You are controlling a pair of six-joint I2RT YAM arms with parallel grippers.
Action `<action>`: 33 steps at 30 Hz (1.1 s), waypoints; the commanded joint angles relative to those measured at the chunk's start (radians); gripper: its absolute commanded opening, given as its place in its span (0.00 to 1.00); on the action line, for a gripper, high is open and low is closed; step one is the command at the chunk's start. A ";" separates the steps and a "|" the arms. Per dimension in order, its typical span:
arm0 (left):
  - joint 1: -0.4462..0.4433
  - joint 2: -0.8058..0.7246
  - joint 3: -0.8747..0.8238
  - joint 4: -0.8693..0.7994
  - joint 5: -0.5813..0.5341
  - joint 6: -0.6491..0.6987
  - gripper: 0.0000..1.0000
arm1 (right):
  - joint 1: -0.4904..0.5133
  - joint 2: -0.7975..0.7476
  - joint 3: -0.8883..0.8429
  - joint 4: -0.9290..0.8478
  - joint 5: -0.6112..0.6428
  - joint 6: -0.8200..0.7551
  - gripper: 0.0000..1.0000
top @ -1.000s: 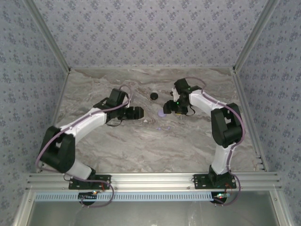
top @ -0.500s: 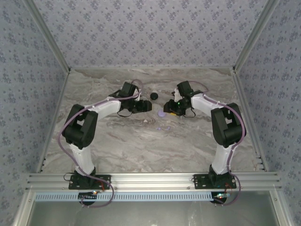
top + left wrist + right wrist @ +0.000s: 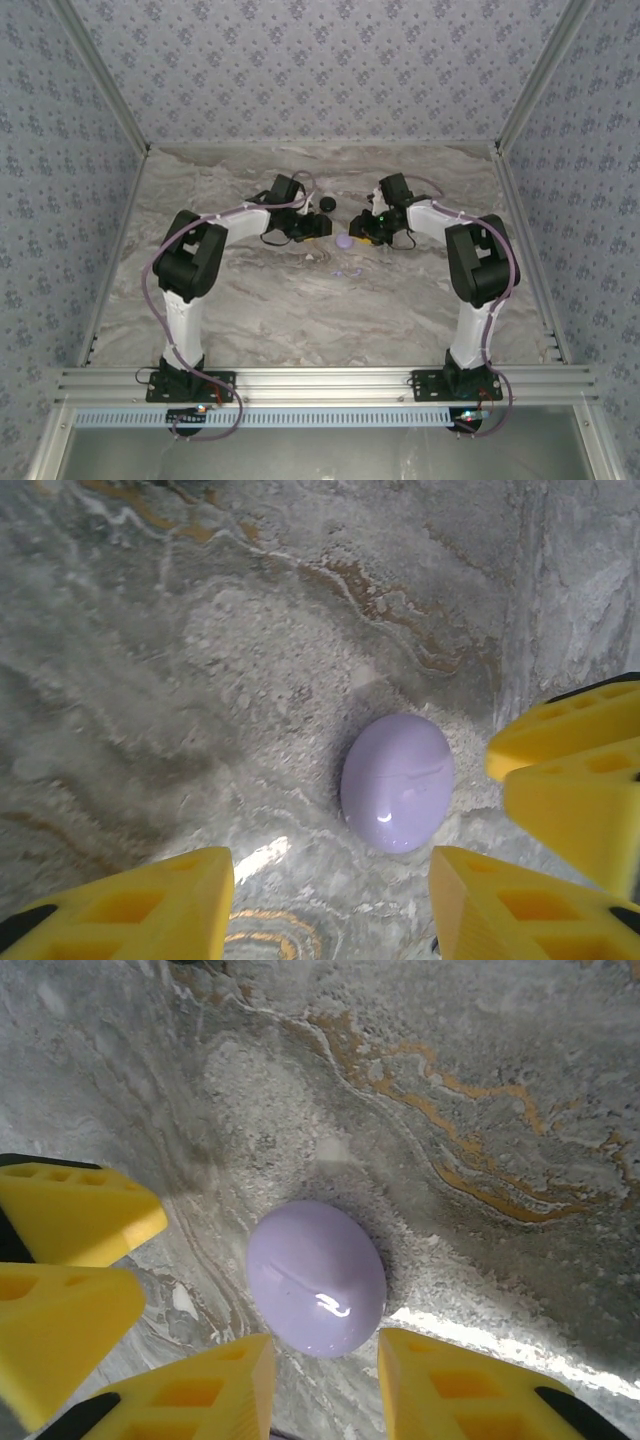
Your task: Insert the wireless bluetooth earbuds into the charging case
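Two grippers, one lilac case [image 3: 397,782], one black puck [image 3: 327,203]. The case lies shut on the table [image 3: 250,300], far centre, between the grippers. Left gripper [image 3: 325,910] is on its left with fingers wide apart, the case just ahead of the gap and untouched. Right gripper [image 3: 325,1390] is on its right with fingers parted, the case's edge between the tips; contact unclear. The puck sits just beyond, apart. Faint lilac buds [image 3: 342,272] lie nearer than the case; count uncertain.
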 commanded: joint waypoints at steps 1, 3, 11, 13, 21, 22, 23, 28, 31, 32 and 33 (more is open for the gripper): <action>-0.009 0.030 0.045 0.012 0.044 -0.010 0.52 | -0.006 0.023 -0.013 0.012 -0.026 0.021 0.34; -0.013 0.040 0.055 0.012 0.049 -0.011 0.51 | -0.007 0.028 -0.011 0.011 -0.026 0.021 0.33; -0.031 0.073 0.079 0.001 0.078 -0.021 0.49 | -0.009 0.036 -0.013 0.004 -0.023 0.016 0.29; -0.036 0.081 0.085 -0.002 0.086 -0.018 0.49 | -0.012 0.040 -0.013 0.005 -0.025 0.014 0.28; -0.041 0.105 0.095 -0.016 0.099 -0.018 0.49 | -0.017 0.052 -0.012 0.017 -0.041 0.016 0.27; -0.041 0.107 0.096 -0.014 0.101 -0.019 0.49 | -0.018 0.055 -0.010 0.017 -0.043 0.016 0.27; -0.042 0.109 0.098 -0.011 0.108 -0.020 0.49 | -0.016 0.058 -0.010 0.016 -0.043 0.018 0.26; -0.047 0.123 0.104 -0.001 0.136 -0.027 0.49 | -0.017 0.063 -0.011 0.014 -0.034 0.016 0.25; -0.049 0.128 0.108 -0.004 0.145 -0.026 0.49 | -0.016 0.066 -0.011 0.010 -0.033 0.014 0.25; -0.050 0.128 0.111 -0.010 0.144 -0.024 0.49 | -0.016 0.066 -0.013 0.011 -0.033 0.015 0.24; -0.050 0.130 0.111 -0.013 0.144 -0.021 0.49 | -0.018 0.068 -0.013 0.011 -0.033 0.014 0.24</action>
